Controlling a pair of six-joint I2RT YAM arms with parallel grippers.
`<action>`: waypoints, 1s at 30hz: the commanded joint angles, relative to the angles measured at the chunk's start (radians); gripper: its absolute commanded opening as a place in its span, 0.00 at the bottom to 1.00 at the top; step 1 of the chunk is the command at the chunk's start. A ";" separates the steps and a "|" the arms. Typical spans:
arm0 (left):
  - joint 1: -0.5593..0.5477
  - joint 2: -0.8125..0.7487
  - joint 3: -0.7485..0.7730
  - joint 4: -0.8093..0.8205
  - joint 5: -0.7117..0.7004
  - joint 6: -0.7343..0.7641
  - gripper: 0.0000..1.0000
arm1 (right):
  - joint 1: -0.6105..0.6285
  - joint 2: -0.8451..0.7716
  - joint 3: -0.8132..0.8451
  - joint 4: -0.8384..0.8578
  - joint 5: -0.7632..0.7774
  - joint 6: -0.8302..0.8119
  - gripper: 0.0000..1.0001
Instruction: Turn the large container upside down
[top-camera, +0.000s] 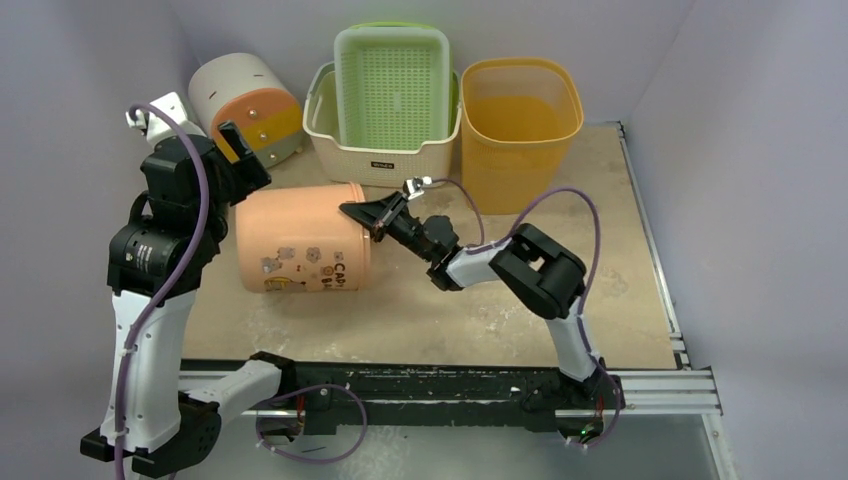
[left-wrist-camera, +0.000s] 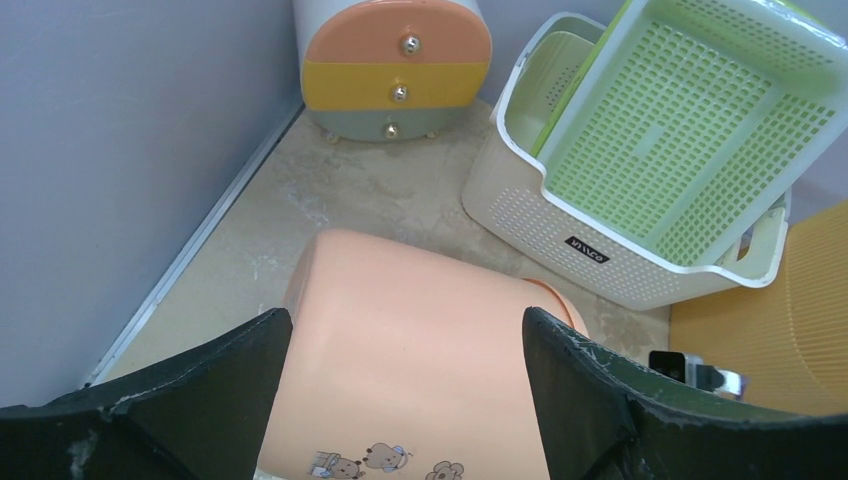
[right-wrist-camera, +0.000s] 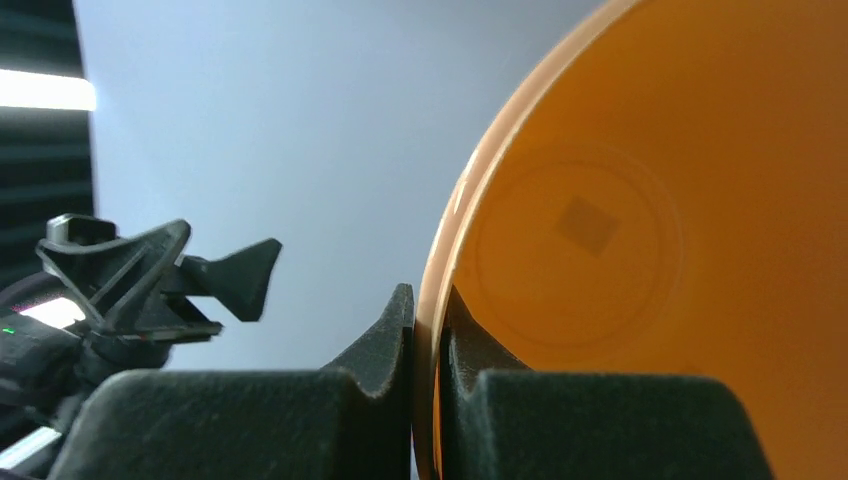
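Large container (top-camera: 300, 240) lies on its side on the table (top-camera: 450, 310), mouth toward my right. My right pincer (right-wrist-camera: 425, 305) is clamped on the rim (one finger inside, one outside). My left pincer (top-camera: 242, 155) hangs spread wide over the base end. Judged mid-tip: next, rotate the rim down to the table.

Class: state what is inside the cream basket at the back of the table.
A green mesh tray leans inside the cream basket; its floor is hidden beneath.
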 joint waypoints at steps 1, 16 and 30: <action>-0.001 0.007 0.021 0.003 -0.005 -0.011 0.82 | -0.017 0.065 -0.026 0.537 0.057 0.256 0.00; -0.001 0.022 -0.127 0.107 0.054 -0.012 0.82 | -0.241 -0.010 -0.629 0.632 0.008 0.188 0.40; 0.000 0.011 -0.235 0.147 0.099 -0.006 0.82 | -0.339 -0.160 -0.801 0.345 -0.101 0.033 0.48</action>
